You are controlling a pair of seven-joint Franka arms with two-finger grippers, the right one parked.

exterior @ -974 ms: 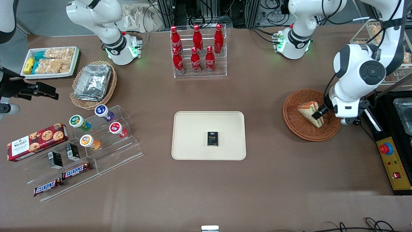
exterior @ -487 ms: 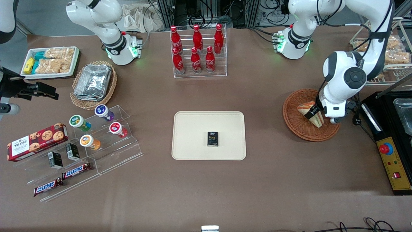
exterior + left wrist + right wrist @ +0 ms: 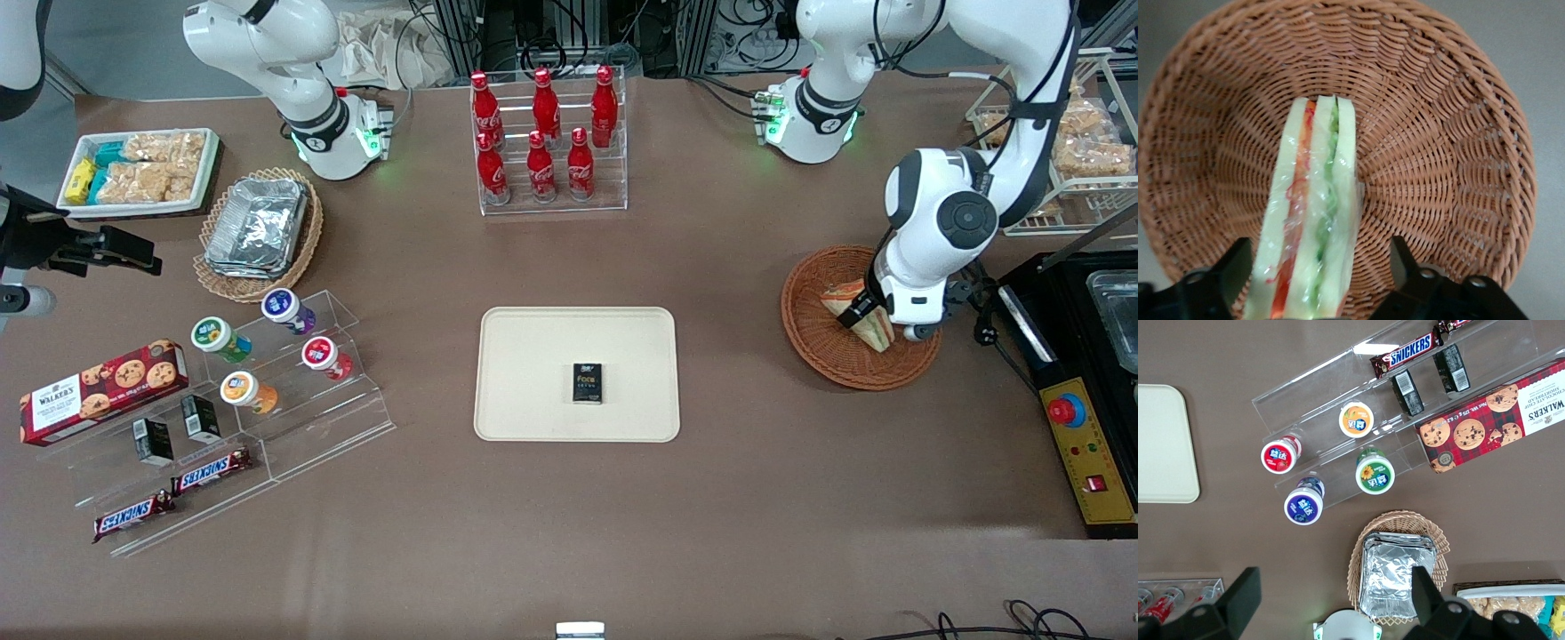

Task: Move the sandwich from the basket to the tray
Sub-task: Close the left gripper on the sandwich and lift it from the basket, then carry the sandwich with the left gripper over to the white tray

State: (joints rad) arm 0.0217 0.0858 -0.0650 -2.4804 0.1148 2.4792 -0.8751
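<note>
The sandwich [image 3: 877, 332], a wedge of white bread with green, orange and red filling, lies in the round reddish-brown wicker basket [image 3: 805, 333] toward the working arm's end of the table. The left arm's gripper [image 3: 864, 311] is low over the basket and open. Its black fingers [image 3: 1228, 270] straddle the sandwich [image 3: 1313, 220], one close against the bread and the other apart from it, with bare basket weave [image 3: 1445, 153] showing in the gap. The cream tray [image 3: 533, 356] lies mid-table, well away from the basket.
A small black box [image 3: 587, 383] lies on the tray. A rack of red cola bottles [image 3: 547, 142] stands farther from the camera than the tray. A black control box with a red button [image 3: 1080, 436] sits beside the basket. Snack displays [image 3: 222, 391] lie toward the parked arm's end.
The left arm's gripper has shifted a little toward the tray's side over the basket and now sits over the sandwich. The sandwich and basket have not moved.
</note>
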